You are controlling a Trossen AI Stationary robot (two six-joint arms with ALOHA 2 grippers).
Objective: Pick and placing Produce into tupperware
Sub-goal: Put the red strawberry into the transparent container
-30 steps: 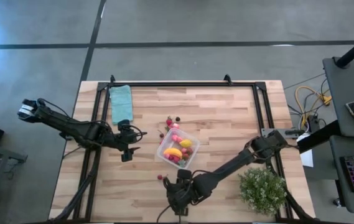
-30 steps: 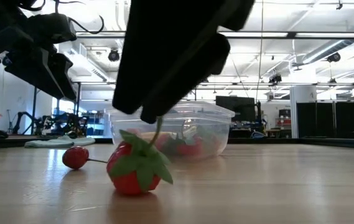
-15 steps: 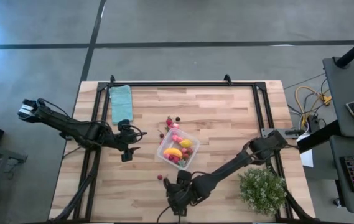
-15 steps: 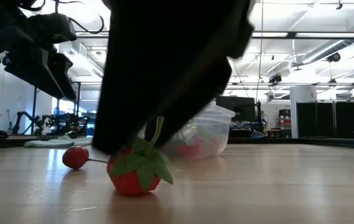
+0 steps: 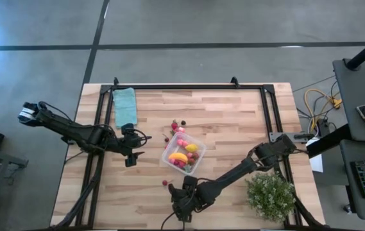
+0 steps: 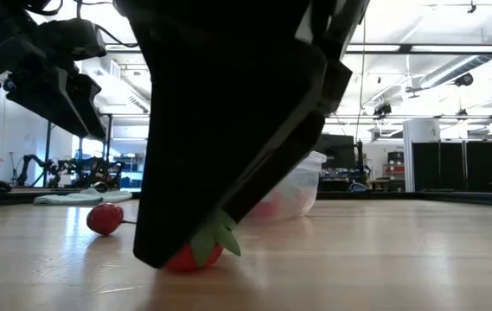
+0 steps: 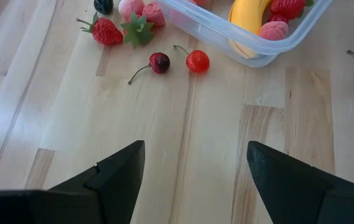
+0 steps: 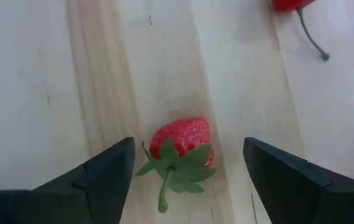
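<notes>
A red strawberry with green leaves (image 8: 183, 144) lies on the wood near the table's near edge; the low view shows it as well (image 6: 195, 253). My right gripper (image 8: 189, 149) is open and low over it, one finger on either side, with a gap to the berry on both. The clear tub (image 5: 183, 153) holds a yellow banana and red pieces. More red and dark pieces (image 5: 177, 128) lie just beyond the tub. A cherry (image 5: 165, 183) rests left of my right gripper. My left gripper (image 5: 131, 158) is open and hovers left of the tub.
A folded teal cloth (image 5: 125, 106) lies at the far left of the table. A bushy green plant (image 5: 271, 196) stands at the near right corner. In the left wrist view, two cherries (image 7: 178, 62) and strawberries (image 7: 121, 28) lie on the wood beside the tub wall (image 7: 257, 53).
My right gripper has come down toward the strawberry; in the low view its dark body now hides most of the berry and the stalk that stood clear a second ago. The strawberry has stayed where it was.
</notes>
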